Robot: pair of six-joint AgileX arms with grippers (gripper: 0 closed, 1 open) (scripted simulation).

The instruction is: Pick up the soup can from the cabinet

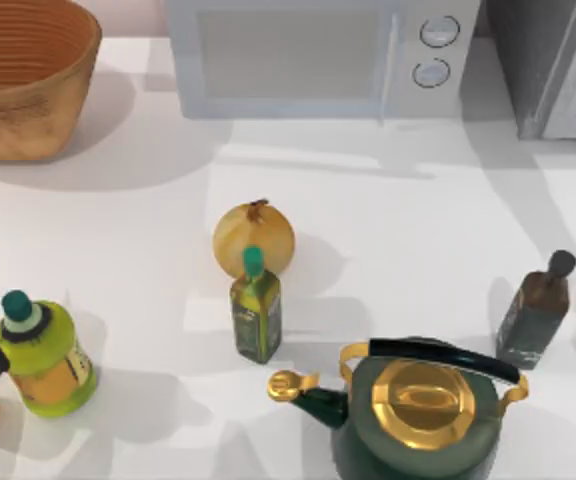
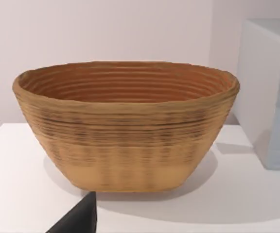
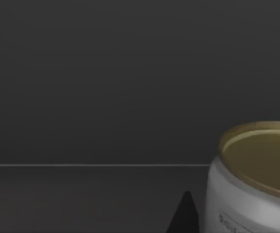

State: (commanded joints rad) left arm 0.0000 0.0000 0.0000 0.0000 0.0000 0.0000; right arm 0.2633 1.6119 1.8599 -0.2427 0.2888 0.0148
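- Up at the far right corner of the white table [image 1: 388, 200], the cabinet [image 1: 548, 65] stands as a dark grey speckled box with a pale grey framed door panel, just right of the white microwave [image 1: 318, 55]
- Inside a dark grey space, the right wrist view shows the soup can [image 3: 256, 179] upright, white-walled with a gold lid, standing on the dark floor before a dark back wall
- A dark fingertip [image 3: 184, 216] of the right gripper shows just beside the can, apart from it; how wide the jaws stand I cannot tell, and nothing is seen held
- At the far left the woven basket [image 1: 23, 75] sits on the table; the left wrist view faces the same basket, with one dark fingertip [image 2: 79, 218] of the left gripper before it, jaw spread not to be told
- Nearer, the table is crowded: an onion [image 1: 253, 238], a green-capped oil bottle [image 1: 256, 310] just in front of it, a green and gold kettle [image 1: 418, 410], a dark brown bottle [image 1: 536, 310] at right, and a yellow-green bottle [image 1: 43, 355] at left
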